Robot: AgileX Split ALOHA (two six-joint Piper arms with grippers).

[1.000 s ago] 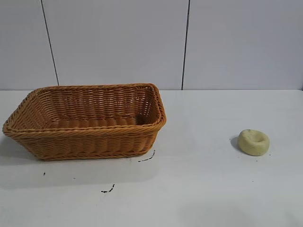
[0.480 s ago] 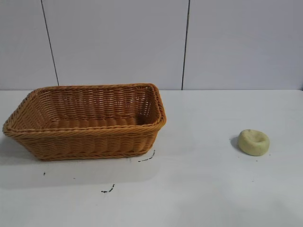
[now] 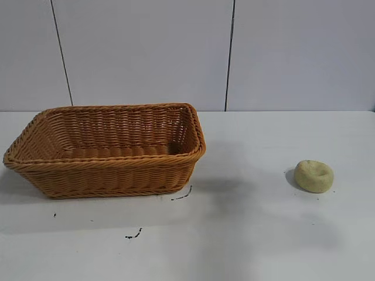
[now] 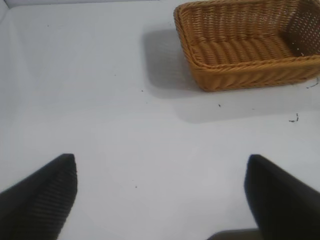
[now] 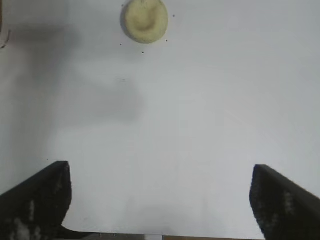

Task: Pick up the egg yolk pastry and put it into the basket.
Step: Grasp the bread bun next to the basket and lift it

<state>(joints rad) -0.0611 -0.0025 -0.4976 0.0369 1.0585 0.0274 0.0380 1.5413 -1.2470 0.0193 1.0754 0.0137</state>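
The egg yolk pastry (image 3: 313,175), a small pale yellow-green bun with a dimpled top, lies on the white table at the right. It also shows in the right wrist view (image 5: 144,20), well ahead of my right gripper (image 5: 161,200), which is open and empty over bare table. The orange-brown wicker basket (image 3: 105,167) stands at the left and is empty. It also shows in the left wrist view (image 4: 240,75), far ahead of my left gripper (image 4: 161,195), which is open and empty. Neither arm shows in the exterior view.
Small dark marks (image 3: 133,235) lie on the table in front of the basket. A white panelled wall (image 3: 234,52) stands behind the table. A faint shadow (image 3: 246,193) falls on the table between basket and pastry.
A faint shadow has spread across the table between the basket and the pastry. The basket and the pastry have not moved.
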